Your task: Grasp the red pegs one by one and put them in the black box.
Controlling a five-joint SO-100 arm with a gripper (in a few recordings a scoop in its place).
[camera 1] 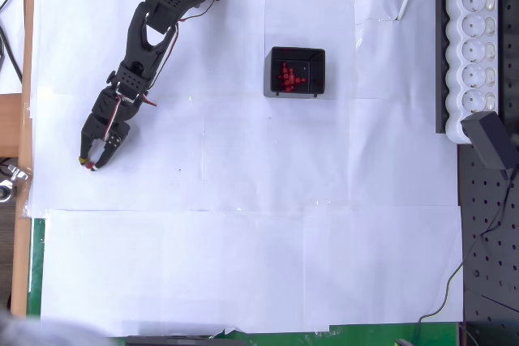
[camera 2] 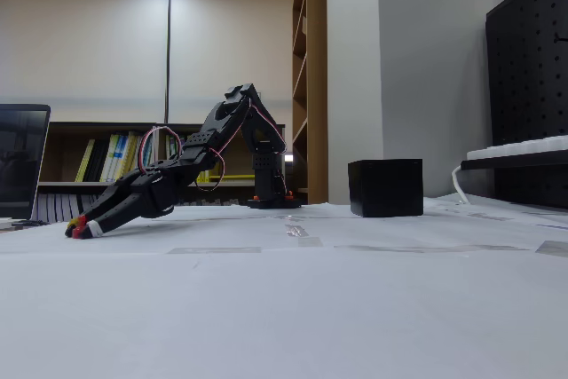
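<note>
Gripper [camera 1: 89,163] low over the white paper-covered table [camera 1: 243,265] at the left of the overhead view, arm stretched out from its base at top, fingertips nearly together with a small red bit between them that could be a peg or fingertip marking; cannot tell which, nor whether anything is pinched. Same gripper [camera 2: 78,229] at the left in the fixed view, tips down on the paper. Black box [camera 1: 297,72] well apart to the right, holding a cluster of red pegs [camera 1: 289,77]; white power strip [camera 1: 474,46] at the right edge.
</note>
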